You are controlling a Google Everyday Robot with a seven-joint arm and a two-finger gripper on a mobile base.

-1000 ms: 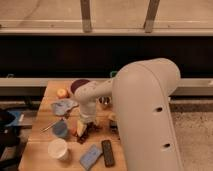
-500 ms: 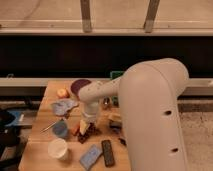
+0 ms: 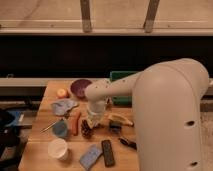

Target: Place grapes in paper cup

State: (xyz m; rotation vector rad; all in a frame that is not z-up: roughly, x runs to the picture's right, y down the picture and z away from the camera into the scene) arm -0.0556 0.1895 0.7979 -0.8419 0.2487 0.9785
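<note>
Your gripper (image 3: 93, 120) is low over the middle of the light wooden table (image 3: 37, 145), hanging from the white arm (image 3: 165, 110) that fills the right side of your view. Its fingers are drawn together at the top of the small bunch of dark reddish-purple grapes (image 3: 86, 129) and look to be pinching it. The grapes rest on the tabletop, directly under the fingertips. You will find the plain white tapered paper cup (image 3: 58, 148) upright near the front left edge, apart from the grapes and down to their left. Between the two, a little higher, stands a smaller light blue cup (image 3: 60, 128), and a long orange-red carrot-like piece (image 3: 76, 122) lies just beside the grapes on their left. A thin metal utensil (image 3: 49, 125) lies left of the blue cup. Toward the back you can see a dark purple round bowl (image 3: 79, 88), a small yellow-orange round fruit (image 3: 62, 93) and a crumpled pale blue cloth (image 3: 64, 106). A green box-like thing (image 3: 121, 76) shows behind the arm. Right of the gripper lies a yellow banana-like piece (image 3: 121, 119). At the front edge lie a flat blue rectangular block (image 3: 90, 156) and a black remote-shaped bar (image 3: 107, 152) side by side.
</note>
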